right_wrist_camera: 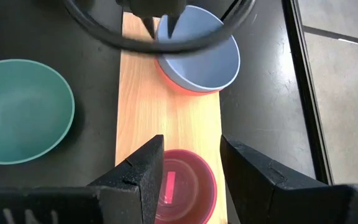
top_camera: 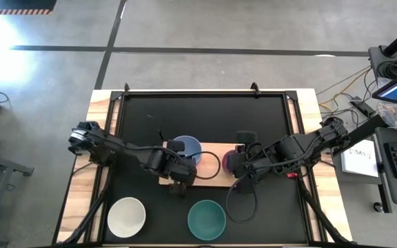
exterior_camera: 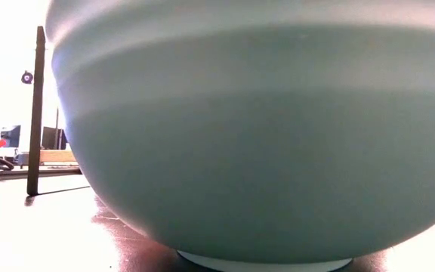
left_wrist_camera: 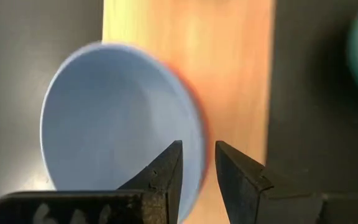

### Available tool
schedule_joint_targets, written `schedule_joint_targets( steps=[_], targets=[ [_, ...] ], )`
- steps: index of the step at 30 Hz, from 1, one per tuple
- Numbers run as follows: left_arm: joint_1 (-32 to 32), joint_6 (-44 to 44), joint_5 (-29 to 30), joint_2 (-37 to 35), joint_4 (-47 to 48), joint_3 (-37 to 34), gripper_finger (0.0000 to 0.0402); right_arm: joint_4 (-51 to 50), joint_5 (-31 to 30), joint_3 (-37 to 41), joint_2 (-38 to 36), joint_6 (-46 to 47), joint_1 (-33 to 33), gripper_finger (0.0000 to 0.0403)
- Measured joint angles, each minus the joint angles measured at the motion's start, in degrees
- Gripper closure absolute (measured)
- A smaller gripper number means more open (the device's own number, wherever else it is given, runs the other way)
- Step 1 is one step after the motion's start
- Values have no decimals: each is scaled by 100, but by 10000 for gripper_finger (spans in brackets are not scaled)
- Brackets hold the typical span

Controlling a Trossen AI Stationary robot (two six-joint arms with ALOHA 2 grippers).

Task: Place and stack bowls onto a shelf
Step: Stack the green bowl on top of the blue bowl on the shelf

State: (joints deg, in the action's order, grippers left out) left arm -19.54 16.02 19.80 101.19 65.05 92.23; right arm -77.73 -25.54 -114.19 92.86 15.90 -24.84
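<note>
Two bowls off shelf (top_camera: 212,165): white (top_camera: 127,216), teal (top_camera: 206,220). Grey-blue bowl (left_wrist_camera: 120,121) sits stacked on shelf; left gripper (left_wrist_camera: 199,163) straddles its rim, fingers parted. Right gripper (right_wrist_camera: 191,163) open above magenta bowl (right_wrist_camera: 182,186). Light, stiff, slippery plastic; pinch at rim.

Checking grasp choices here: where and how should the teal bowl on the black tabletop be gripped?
Grip the teal bowl by its thin rim, coming down from above with one finger inside and one outside. It sits upright, mouth up, clear of the white bowl, and its round wall looks too wide to span.

Grey-blue bowl (right_wrist_camera: 199,57) over red, magenta bowl (right_wrist_camera: 185,185), light-wood shelf (right_wrist_camera: 166,121), teal bowl (top_camera: 206,219).
</note>
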Motion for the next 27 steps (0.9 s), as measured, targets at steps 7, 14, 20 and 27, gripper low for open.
schedule_joint_targets(
  steps=[7, 14, 20, 27],
  targets=[
    [-582, 157, -135, -7, -532, 301, 324, -6, 3, 0, 0, 115, -2, 255],
    [-1528, -603, -197, 30, -1324, 85, 324, -8, 48, 93, 2, 402, -15, 255],
    [-1936, -848, -334, 177, -2634, -357, 324, 0, 265, 356, 4, 949, -77, 255],
    [-1957, -701, -1120, 573, -2952, -466, 324, -1, 354, 653, 4, 1253, -328, 255]
  ],
)
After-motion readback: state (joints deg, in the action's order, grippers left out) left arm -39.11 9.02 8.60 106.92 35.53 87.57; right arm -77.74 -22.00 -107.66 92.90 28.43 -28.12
